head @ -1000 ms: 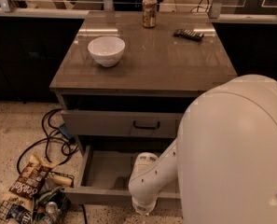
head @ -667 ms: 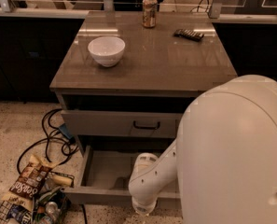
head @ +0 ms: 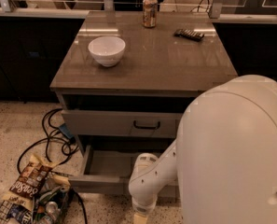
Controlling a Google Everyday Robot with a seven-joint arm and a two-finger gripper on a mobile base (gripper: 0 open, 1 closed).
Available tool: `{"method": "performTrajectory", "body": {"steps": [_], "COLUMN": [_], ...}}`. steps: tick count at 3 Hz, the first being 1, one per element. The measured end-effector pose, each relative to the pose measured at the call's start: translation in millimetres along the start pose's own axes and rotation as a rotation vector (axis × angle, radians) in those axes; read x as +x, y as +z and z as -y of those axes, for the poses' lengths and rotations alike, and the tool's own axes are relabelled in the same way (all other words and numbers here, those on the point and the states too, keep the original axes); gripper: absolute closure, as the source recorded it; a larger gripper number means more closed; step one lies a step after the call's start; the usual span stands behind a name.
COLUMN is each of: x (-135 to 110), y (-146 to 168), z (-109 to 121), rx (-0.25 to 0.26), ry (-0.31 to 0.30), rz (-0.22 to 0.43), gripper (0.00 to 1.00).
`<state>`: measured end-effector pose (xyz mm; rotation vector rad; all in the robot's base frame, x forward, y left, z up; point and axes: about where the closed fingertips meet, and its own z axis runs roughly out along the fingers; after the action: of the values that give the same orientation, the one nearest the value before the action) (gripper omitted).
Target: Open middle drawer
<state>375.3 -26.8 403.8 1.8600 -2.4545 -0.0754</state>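
The middle drawer stands pulled out in the lower centre of the frame, its grey tray showing. The white arm crosses its front. The gripper sits at the bottom edge, just below the arm's joint and mostly cut off; I cannot tell whether it is spread or closed. Just above, the top drawer is closed. The tabletop holds a white bowl, a can and a dark remote. Cables and a snack bag lie lower left.
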Motion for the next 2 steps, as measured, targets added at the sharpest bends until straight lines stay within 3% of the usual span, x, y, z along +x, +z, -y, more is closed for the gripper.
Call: {"method": "performTrajectory", "body": {"steps": [2], "x": [-7.5], "y": [-22.8], "z": [-1.5], "rx": [0.024], "ry": [-0.03], "rz": [-0.01], "gripper": [0.0]}}
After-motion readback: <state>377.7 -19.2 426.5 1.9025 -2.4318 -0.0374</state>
